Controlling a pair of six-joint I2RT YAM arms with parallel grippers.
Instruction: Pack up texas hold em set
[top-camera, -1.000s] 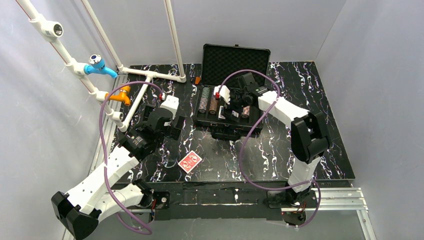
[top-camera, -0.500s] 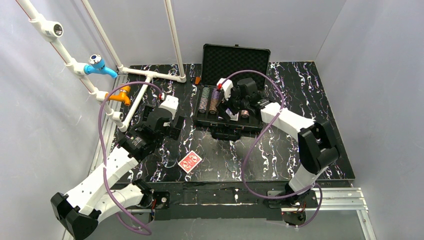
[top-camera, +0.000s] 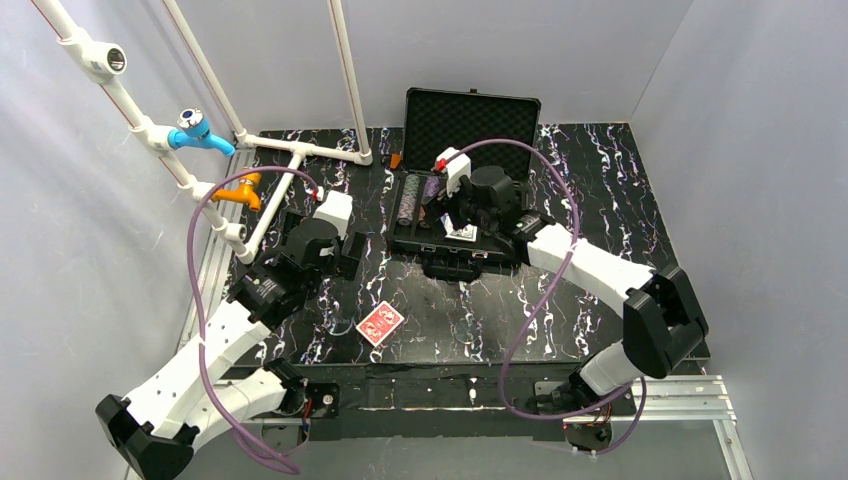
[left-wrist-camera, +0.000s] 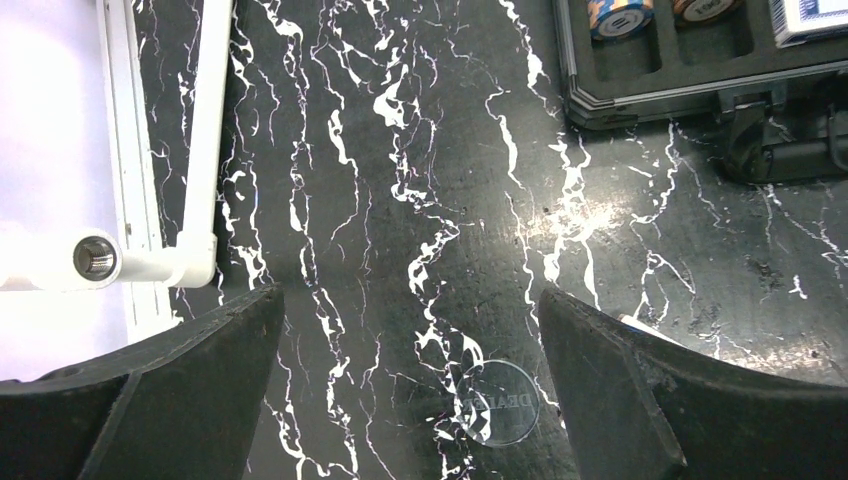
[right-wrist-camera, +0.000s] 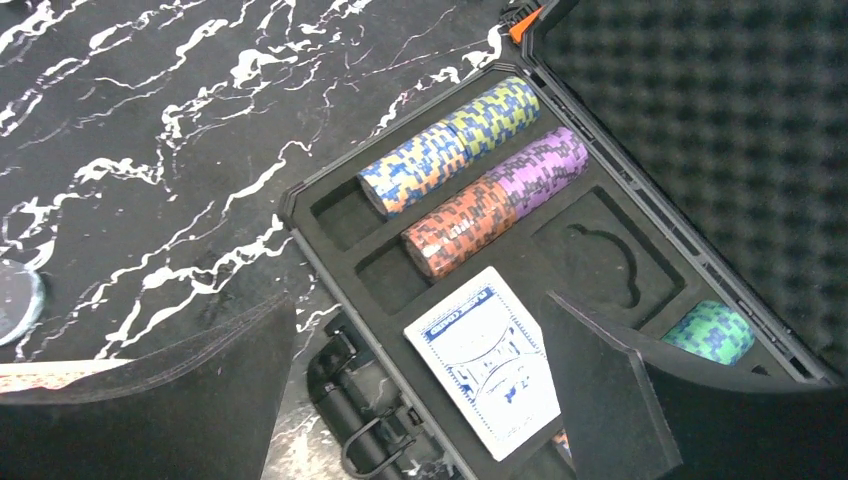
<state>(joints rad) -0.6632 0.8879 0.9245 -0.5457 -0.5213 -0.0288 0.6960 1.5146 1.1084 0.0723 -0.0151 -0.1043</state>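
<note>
Top camera: high behind the arm bases (top-camera: 310, 395), looking down on the whole counter (top-camera: 620, 300) and the open case (top-camera: 470, 120). Left wrist camera: close, straight down at the counter, case's front corner at upper right. Right wrist camera: close over the case interior. Both wrist views share the case's front edge and handle (left-wrist-camera: 780, 160).

Cropped at left wrist view's 1 o'clock: briefcase (left-wrist-camera: 660, 75). Half hidden at right wrist view's 4 o'clock: green chip stack (right-wrist-camera: 712, 330).
</note>
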